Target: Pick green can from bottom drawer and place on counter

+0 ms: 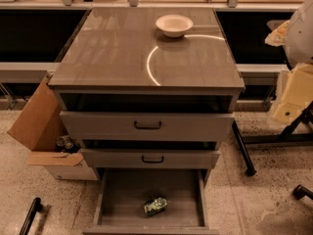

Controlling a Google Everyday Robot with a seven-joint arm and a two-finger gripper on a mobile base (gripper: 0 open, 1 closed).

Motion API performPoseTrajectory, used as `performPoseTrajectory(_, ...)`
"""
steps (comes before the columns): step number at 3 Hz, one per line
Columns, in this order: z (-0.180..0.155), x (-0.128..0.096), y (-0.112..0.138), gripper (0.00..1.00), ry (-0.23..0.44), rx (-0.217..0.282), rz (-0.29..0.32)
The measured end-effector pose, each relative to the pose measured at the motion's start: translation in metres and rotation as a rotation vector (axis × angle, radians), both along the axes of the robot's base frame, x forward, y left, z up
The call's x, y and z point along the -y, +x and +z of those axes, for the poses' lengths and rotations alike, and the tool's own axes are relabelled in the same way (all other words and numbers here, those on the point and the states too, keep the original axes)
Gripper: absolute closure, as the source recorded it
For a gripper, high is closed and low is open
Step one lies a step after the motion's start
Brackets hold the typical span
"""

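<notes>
A dented green can (pixel 155 205) lies on its side in the open bottom drawer (pixel 122 190) at 6 o'clock, near the drawer's front. On the counter (pixel 107 48) above, a white bowl (pixel 174 25) sits at 12 o'clock. The gripper is partly in view at the right edge, open and empty.

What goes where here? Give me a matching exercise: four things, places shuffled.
Things:
1. green can
2. white bowl
3. cardboard box
4. claw

Places:
A. on the counter, toward its far edge
B. on the floor, at picture left
C. lying in the open bottom drawer
D. at the picture's right edge

Pairs: 1-C, 2-A, 3-B, 4-D
</notes>
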State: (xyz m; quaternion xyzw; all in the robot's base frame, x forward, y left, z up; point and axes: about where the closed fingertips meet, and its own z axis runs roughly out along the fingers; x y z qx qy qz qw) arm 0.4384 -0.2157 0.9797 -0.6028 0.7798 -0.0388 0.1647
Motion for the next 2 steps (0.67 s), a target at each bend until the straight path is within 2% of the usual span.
performPoseTrajectory(1, 0.000, 0.000, 0.000, 0.00, 0.000, 0.000, 0.000)
performPoseTrajectory(2, -0.018, -0.014, 0.000, 0.00, 0.050, -0.034, 0.032)
